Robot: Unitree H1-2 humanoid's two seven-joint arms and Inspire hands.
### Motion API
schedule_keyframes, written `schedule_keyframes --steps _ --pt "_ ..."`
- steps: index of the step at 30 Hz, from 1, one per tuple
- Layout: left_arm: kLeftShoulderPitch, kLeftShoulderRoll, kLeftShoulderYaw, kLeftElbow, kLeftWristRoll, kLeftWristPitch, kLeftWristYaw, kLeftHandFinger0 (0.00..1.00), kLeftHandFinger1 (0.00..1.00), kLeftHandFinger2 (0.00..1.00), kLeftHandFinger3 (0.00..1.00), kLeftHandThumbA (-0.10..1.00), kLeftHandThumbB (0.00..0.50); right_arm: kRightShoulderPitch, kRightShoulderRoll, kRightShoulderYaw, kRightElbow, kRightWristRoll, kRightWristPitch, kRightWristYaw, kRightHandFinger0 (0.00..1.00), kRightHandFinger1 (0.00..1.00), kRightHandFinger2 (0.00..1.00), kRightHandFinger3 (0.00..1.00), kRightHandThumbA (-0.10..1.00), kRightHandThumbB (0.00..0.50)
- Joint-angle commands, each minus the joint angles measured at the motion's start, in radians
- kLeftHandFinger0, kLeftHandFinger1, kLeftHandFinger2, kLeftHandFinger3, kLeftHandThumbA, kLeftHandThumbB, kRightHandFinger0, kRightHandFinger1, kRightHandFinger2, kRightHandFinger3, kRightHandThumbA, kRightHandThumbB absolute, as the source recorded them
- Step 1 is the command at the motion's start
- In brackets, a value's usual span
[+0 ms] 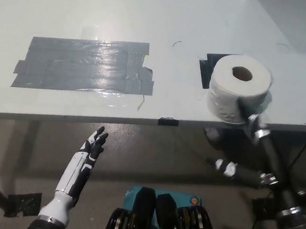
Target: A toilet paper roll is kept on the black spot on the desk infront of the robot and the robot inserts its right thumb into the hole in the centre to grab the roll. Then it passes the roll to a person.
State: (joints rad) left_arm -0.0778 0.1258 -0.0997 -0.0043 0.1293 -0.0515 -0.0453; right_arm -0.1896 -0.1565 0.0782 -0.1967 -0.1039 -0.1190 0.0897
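- A white toilet paper roll [239,95] with a brown cardboard core is seen upright on a black tape spot [209,66] near the white desk's [150,13] front edge.
- The black right hand [253,122] is raised in front of the roll, clear of it; whether it is closed cannot be told.
- The white left hand [94,144] is held below the desk edge, fingers extended, nothing held.
- A grey tape patch [85,65] is seen well apart, at the left.

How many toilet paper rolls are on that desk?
1. The toilet paper roll stands upright near the desk's front edge on the right, on a black spot, with the black right hand raised in front of it, clear of it.
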Motion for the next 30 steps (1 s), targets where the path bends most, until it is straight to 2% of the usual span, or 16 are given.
schedule_keyframes --steps 1,5,7,11,13,14,15,17,18,19,20,22,25,27,28,30 --pt "-0.009 0.013 -0.003 -0.035 0.01 -0.034 -0.012 1.0 1.0 1.0 1.0 1.0 0.122 -0.138 -0.077 -0.1 -0.248 0.002 0.171 -0.001 1.0 1.0 1.0 1.0 1.0 0.35" --pt "-0.01 0.014 -0.004 -0.034 0.01 -0.037 -0.014 1.0 1.0 1.0 1.0 1.0 0.124 -0.277 -0.177 -0.153 -0.252 -0.007 0.345 0.038 1.0 1.0 1.0 1.0 1.0 0.36" --pt "-0.009 0.015 -0.004 -0.035 0.009 -0.037 -0.015 1.0 1.0 1.0 1.0 1.0 0.124 -0.346 -0.214 -0.164 -0.216 0.01 0.4 0.05 1.0 1.0 1.0 1.0 1.0 0.343" --pt "-0.01 0.017 -0.002 -0.036 0.005 -0.038 -0.018 1.0 1.0 1.0 1.0 1.0 0.124 -0.511 -0.308 -0.133 -0.097 -0.005 0.547 0.117 1.0 1.0 1.0 1.0 0.99 0.356" --pt "-0.011 0.018 -0.003 -0.036 0.007 -0.034 -0.018 1.0 1.0 1.0 1.0 1.0 0.121 -0.588 -0.361 -0.087 0.0 -0.022 0.564 0.172 1.0 1.0 1.0 1.0 0.96 0.329" --pt "-0.011 0.018 -0.003 -0.037 0.008 -0.032 -0.018 1.0 1.0 1.0 1.0 1.0 0.121 -0.605 -0.371 -0.077 0.022 -0.024 0.567 0.184 1.0 1.0 1.0 1.0 0.95 0.33" --pt "-0.009 0.02 -0.002 -0.039 0.008 -0.032 -0.018 1.0 1.0 1.0 1.0 1.0 0.12 -0.642 -0.373 -0.066 0.08 0.001 0.586 0.204 1.0 1.0 1.0 1.0 0.87 0.322" --pt "-0.01 0.021 -0.002 -0.037 0.008 -0.037 -0.018 1.0 1.0 1.0 1.0 1.0 0.115 -0.73 -0.395 -0.001 0.216 -0.042 0.589 0.25 1.0 1.0 1.0 1.0 0.84 0.327" --pt "-0.01 0.021 -0.002 -0.037 0.008 -0.035 -0.018 1.0 1.0 1.0 1.0 1.0 0.118 -0.769 -0.407 0.037 0.277 -0.069 0.589 0.276 1.0 1.0 1.0 1.0 0.86 0.332" --pt "-0.01 0.02 -0.004 -0.038 0.012 -0.033 -0.018 1.0 1.0 1.0 1.0 1.0 0.117 -0.814 -0.418 0.083 0.341 -0.126 0.589 0.318 1.0 1.0 1.0 1.0 0.93 0.36" --pt "-0.01 0.018 -0.003 -0.038 0.011 -0.032 -0.018 1.0 1.0 1.0 1.0 1.0 0.116 -0.857 -0.419 0.117 0.414 -0.135 0.589 0.346 1.0 1.0 1.0 1.0 0.94 0.385" --pt "0.009 0.016 -0.007 -0.043 0.015 -0.037 -0.016 1.0 1.0 1.0 1.0 1.0 0.116 -0.889 -0.413 0.146 0.487 -0.124 0.589 0.376 1.0 1.0 1.0 1.0 0.85 0.35" --pt "0.022 0.015 -0.01 -0.052 0.015 -0.028 -0.019 1.0 1.0 1.0 1.0 1.0 0.11 -0.947 -0.379 0.156 0.621 -0.069 0.589 0.449 1.0 1.0 1.0 1.0 0.76 0.373" --pt "0.026 0.014 -0.012 -0.057 0.023 -0.016 -0.019 1.0 1.0 1.0 1.0 1.0 0.113 -1.008 -0.371 0.238 0.72 -0.075 0.589 0.516 1.0 1.0 1.0 1.0 0.82 0.36" --pt "0.028 0.013 -0.011 -0.058 0.022 -0.017 -0.019 1.0 1.0 1.0 1.0 1.0 0.114 -1.028 -0.37 0.269 0.751 -0.075 0.588 0.539 1.0 1.0 1.0 1.0 0.86 0.338" --pt "0.031 0.007 -0.008 -0.06 0.015 -0.018 -0.018 1.0 1.0 1.0 1.0 1.0 0.128 -1.072 -0.35 0.312 0.845 -0.084 0.575 0.575 1.0 1.0 1.0 1.0 0.86 0.349"
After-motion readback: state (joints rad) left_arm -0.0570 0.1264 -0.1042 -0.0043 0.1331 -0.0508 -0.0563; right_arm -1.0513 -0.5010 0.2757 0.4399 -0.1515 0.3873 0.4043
